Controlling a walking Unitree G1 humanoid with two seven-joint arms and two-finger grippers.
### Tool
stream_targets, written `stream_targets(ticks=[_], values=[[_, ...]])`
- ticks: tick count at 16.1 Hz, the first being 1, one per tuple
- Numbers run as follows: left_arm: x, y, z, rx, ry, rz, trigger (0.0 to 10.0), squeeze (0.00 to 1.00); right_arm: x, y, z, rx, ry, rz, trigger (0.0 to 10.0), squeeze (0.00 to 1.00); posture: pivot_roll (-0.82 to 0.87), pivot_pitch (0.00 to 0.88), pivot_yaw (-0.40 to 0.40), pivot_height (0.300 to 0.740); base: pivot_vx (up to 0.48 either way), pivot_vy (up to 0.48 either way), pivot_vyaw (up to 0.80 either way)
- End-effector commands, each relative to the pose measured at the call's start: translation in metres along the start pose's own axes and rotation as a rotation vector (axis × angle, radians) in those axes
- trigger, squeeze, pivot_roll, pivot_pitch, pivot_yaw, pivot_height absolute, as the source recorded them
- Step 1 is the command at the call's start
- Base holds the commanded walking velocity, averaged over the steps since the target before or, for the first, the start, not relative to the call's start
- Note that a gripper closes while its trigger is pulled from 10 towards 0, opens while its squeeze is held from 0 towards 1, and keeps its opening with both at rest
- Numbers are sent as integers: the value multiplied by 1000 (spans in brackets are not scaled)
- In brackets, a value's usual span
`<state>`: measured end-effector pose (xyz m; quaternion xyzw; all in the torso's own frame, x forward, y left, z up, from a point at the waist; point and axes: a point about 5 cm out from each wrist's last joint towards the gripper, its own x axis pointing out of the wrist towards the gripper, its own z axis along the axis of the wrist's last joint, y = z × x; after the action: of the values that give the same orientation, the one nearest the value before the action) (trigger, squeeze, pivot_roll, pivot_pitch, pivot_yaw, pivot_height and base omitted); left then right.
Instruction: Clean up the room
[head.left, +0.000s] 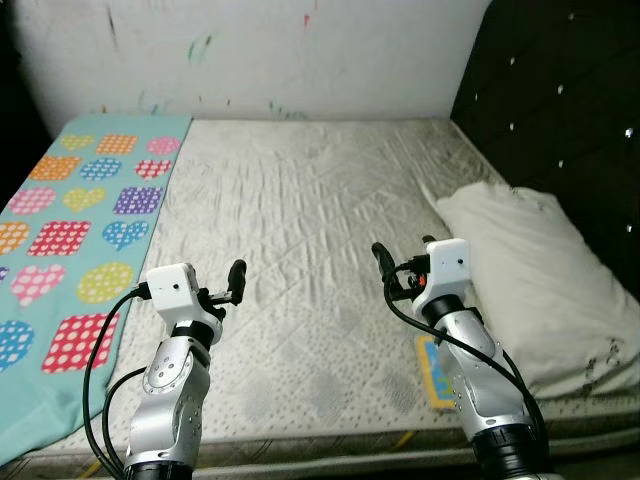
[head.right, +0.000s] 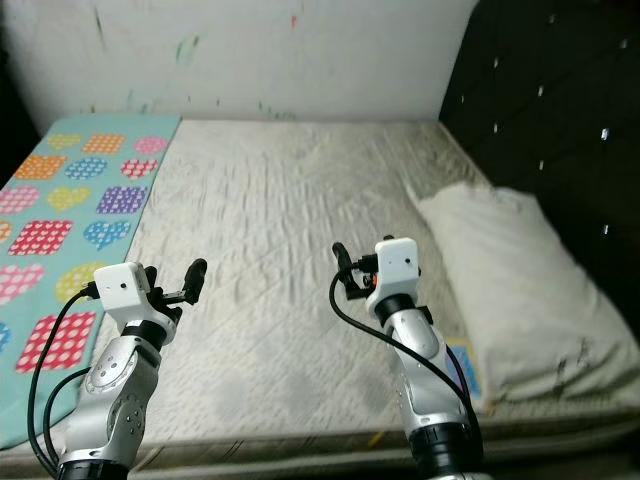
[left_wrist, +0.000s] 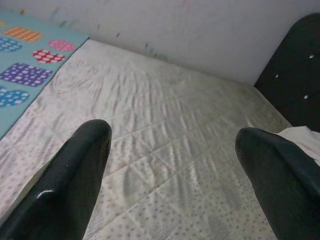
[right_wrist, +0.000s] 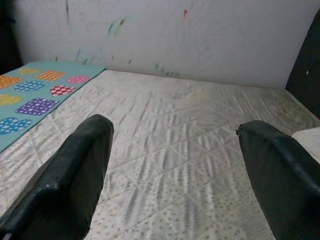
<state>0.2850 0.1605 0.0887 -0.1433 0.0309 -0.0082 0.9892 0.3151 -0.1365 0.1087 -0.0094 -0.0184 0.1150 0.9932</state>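
A bare white quilted mattress (head.left: 310, 220) lies before me. Over its left side is spread a teal blanket (head.left: 80, 230) with coloured hearts and squares. A white pillow (head.left: 530, 280) rests at the right, against the headboard. My left gripper (head.left: 228, 282) hovers open above the mattress's near left part, beside the blanket's edge. To the right my right gripper (head.left: 403, 252) is open as well, just left of the pillow. In both wrist views the black fingers (left_wrist: 75, 180) (right_wrist: 75, 175) stand wide apart with nothing between them.
A black tufted headboard (head.left: 560, 110) rises on the right. A white wall (head.left: 280, 50) with paint smears closes the far side. A yellow and blue book or board sits on the mattress near its front edge, under my right arm.
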Motion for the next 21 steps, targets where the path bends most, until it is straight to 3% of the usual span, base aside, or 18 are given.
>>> stream_targets(ticks=[1,16,21], values=[[1,0,-1,-9,7,10,10000,0,1,-4,2,-11,-1,-4,10000,0,-162,0,2,740,0,480,0],[-2,7,-3,12,13,50,10000,0,1,-2,1,-43,-2,32,10000,0,-162,0,-4,740,0,480,34],[-4,5,0,9,-12,8,10000,0,1,2,0,-60,1,51,10000,0,-161,0,-4,740,0,0,81]])
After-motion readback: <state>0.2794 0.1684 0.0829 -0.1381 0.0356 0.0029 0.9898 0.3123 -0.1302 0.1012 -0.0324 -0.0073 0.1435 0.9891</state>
